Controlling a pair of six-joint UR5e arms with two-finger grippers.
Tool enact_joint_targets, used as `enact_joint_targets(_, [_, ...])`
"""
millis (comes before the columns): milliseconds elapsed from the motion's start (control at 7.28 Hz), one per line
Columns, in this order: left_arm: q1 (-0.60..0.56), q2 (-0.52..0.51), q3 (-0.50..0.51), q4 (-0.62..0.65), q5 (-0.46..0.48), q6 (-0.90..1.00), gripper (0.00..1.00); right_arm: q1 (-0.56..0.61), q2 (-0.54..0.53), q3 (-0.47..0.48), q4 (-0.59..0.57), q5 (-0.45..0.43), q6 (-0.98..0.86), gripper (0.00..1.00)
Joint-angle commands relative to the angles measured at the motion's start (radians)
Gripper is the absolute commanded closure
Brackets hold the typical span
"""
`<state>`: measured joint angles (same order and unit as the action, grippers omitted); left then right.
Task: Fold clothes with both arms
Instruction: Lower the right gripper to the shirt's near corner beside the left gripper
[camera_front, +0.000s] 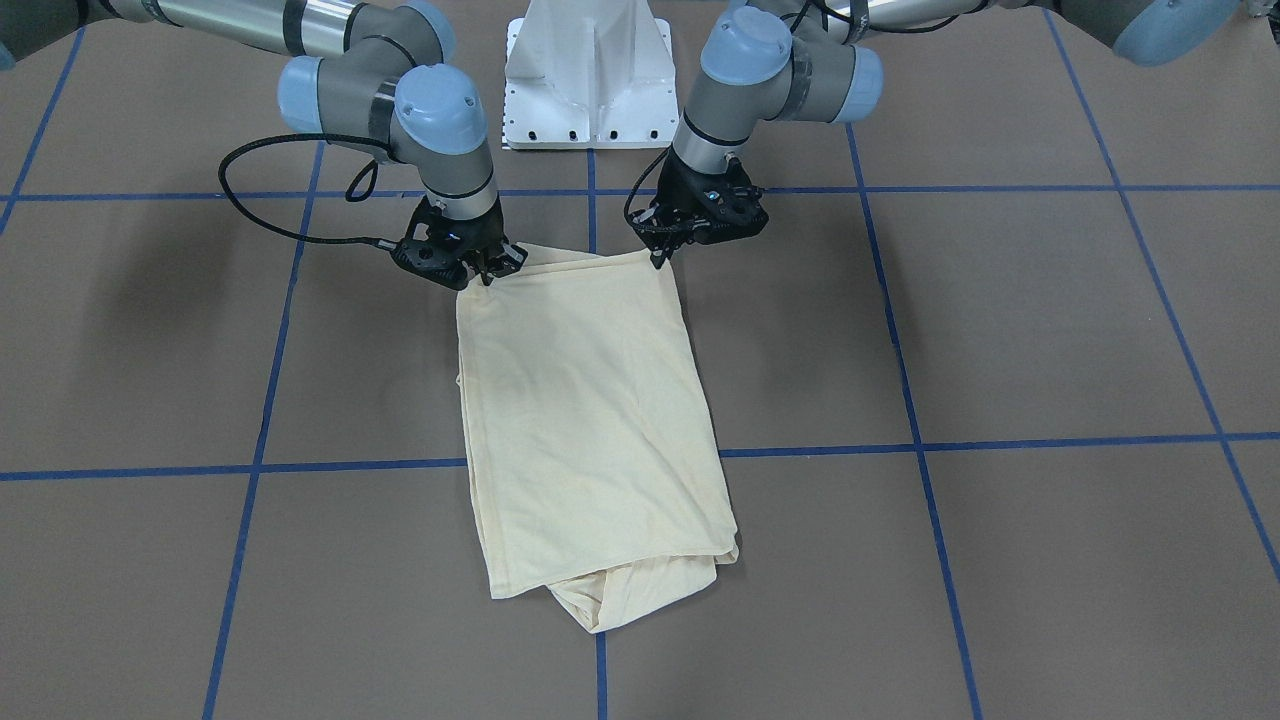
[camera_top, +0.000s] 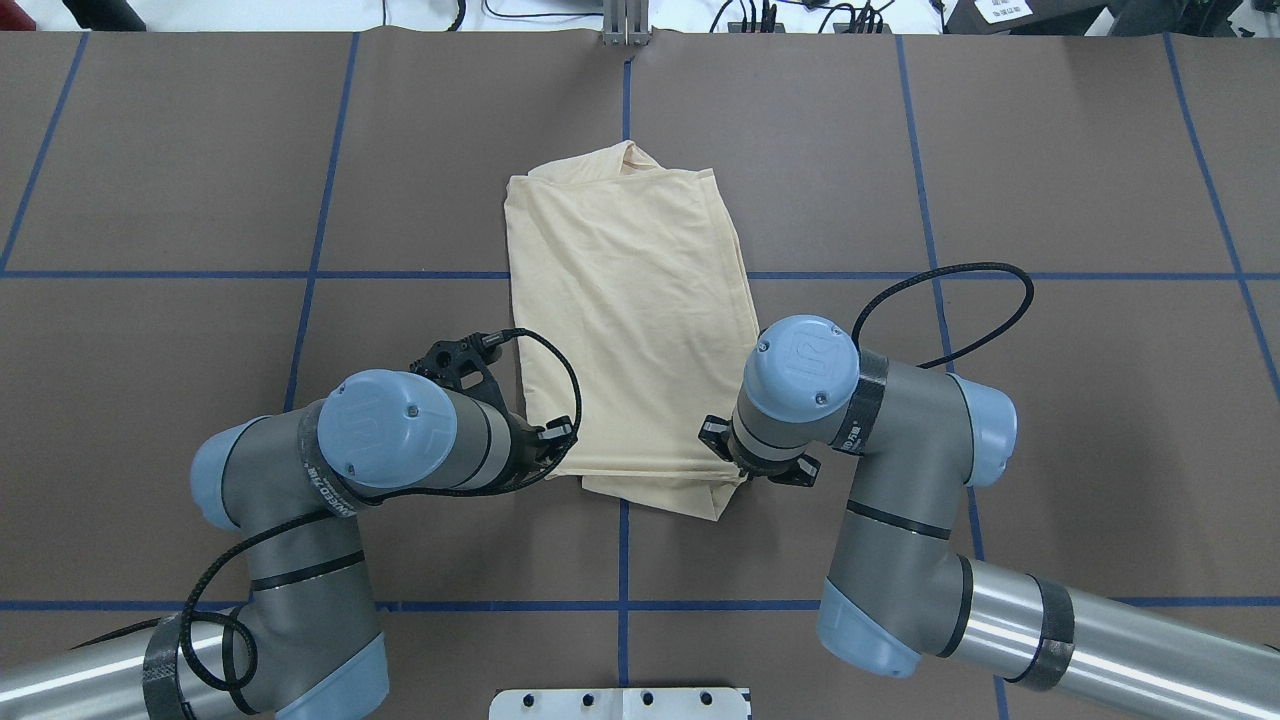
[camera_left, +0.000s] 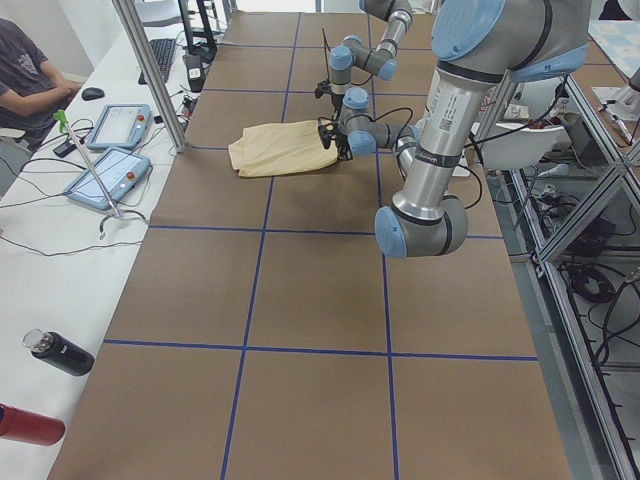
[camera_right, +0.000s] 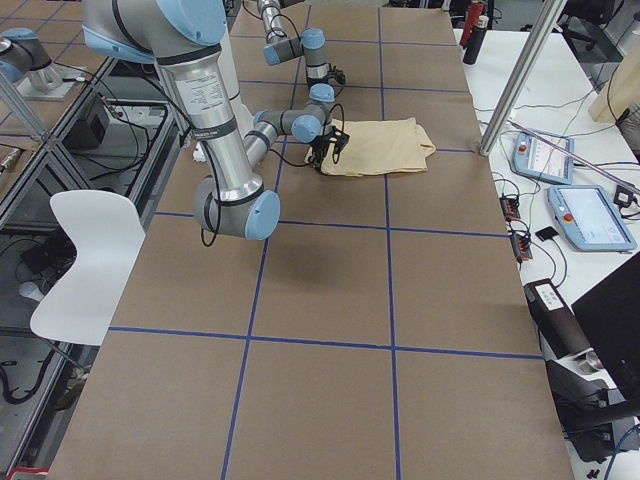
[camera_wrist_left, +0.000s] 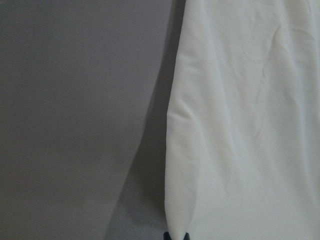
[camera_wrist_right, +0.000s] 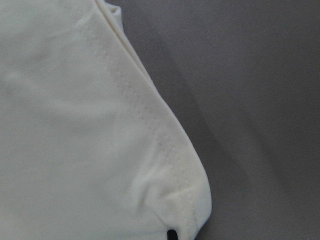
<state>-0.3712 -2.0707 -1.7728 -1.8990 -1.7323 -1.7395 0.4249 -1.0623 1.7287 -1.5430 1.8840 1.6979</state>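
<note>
Pinching the two corners of the T-shirt (camera_front: 590, 400) nearest the robot, both pincers are clamped on cloth. In the front-facing view the left gripper (camera_front: 661, 257) bites the corner on that view's right and the right gripper (camera_front: 488, 273) the corner on its left, both angled down close to the table (camera_front: 1000, 330). The wrist cameras add the detail. The left one shows a dark fingertip (camera_wrist_left: 170, 236) at the bottom of the frame with the shirt's folded side edge rising from it. The right one shows a stitched hem (camera_wrist_right: 150, 130) curving into a puckered corner just above its own tip. From overhead the blue-capped wrist joints cover most of the fingers, so the grip cannot be read clearly there. That view does show the garment's outline: a long folded rectangle lying across a blue tape line (camera_top: 900, 275), its far end bunched, with a layer poking out. Only the side views show the surroundings. The exterior left view has a seated person (camera_left: 25, 65), two pendants (camera_left: 110, 150) on a white bench and a dark bottle (camera_left: 58, 352). The exterior right view has a white chair (camera_right: 80, 260) beside the near arm.
</note>
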Motion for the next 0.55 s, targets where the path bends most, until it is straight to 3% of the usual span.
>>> enact_joint_targets(0, [0.0, -0.009, -0.007, 0.0, -0.001, 0.002, 1.0, 0.014, -0.001, 0.024, 0.0, 0.015, -0.001, 1.0])
enact_joint_targets(412, [0.002, -0.003, -0.069, 0.005, -0.043, 0.003, 1.0, 0.017, -0.03, 0.107, -0.009, 0.056, -0.001, 1.0])
